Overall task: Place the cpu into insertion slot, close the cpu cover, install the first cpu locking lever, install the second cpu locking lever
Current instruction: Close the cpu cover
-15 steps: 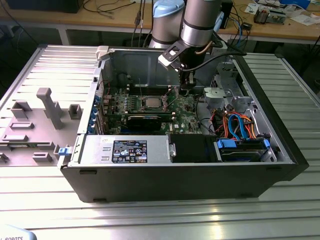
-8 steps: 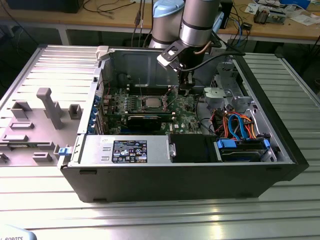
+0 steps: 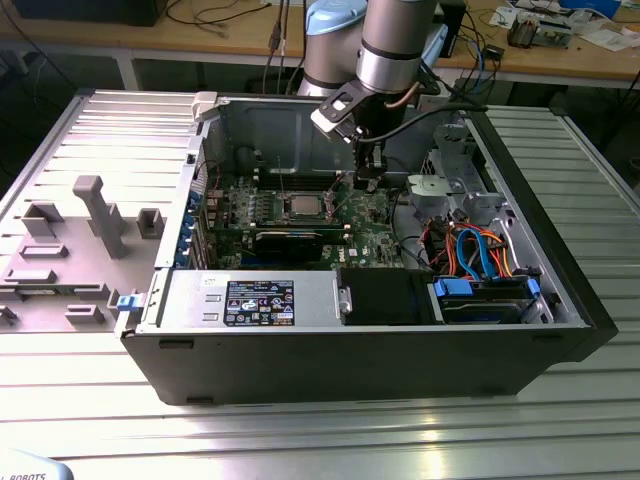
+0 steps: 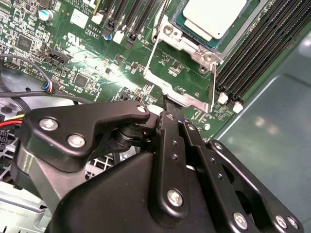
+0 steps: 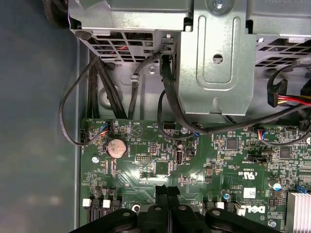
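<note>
cpu cover (image 4: 180,92), a thin silvery hinged metal frame with a window, stands tilted open, and the black metal pincer (image 4: 174,112) sits right at its free edge with fingers pressed together, nothing seen between them, likely so the tips can push it down. just past the hinge the cpu (image 4: 214,17), a small square chip with a silver-grey top, lies seated in the insertion slot (image 4: 187,47), the silvery-rimmed socket on the green motherboard (image 4: 87,68), inside the open dark computer case (image 3: 350,350) on a ribbed metal table (image 3: 300,440)

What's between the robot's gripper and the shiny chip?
In the second wrist view, the open cpu cover lies between the gripper and the cpu sitting in its slot.
</note>
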### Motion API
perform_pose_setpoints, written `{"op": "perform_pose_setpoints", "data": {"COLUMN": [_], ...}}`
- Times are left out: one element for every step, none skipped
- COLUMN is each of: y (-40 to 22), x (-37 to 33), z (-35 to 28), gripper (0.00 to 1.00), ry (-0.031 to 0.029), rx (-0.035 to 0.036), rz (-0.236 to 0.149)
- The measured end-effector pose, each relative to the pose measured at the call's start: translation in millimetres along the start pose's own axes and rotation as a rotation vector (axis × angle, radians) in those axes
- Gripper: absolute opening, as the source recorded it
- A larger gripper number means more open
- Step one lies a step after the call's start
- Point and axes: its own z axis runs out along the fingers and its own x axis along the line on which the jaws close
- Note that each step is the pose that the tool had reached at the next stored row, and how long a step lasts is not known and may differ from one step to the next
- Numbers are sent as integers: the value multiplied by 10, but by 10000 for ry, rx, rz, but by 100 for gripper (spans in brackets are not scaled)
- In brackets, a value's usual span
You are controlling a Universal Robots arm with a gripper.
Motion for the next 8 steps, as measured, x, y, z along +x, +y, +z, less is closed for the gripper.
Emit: {"op": "perform_pose_setpoints", "data": {"y": [-11, -17, -23, -28, -33, -38, -44, -51], "x": [1, 1, 1, 1, 1, 1, 1, 2], "z": [0, 0, 1, 1, 1, 1, 1, 1], "gripper": [11, 11, 11, 11, 11, 11, 11, 11], "ry": [0, 0, 0, 0, 0, 0, 0, 0], "rx": [1, 0, 0, 1, 0, 1, 1, 1], "rz": [0, 0, 0, 1, 1, 1, 0, 0]}}
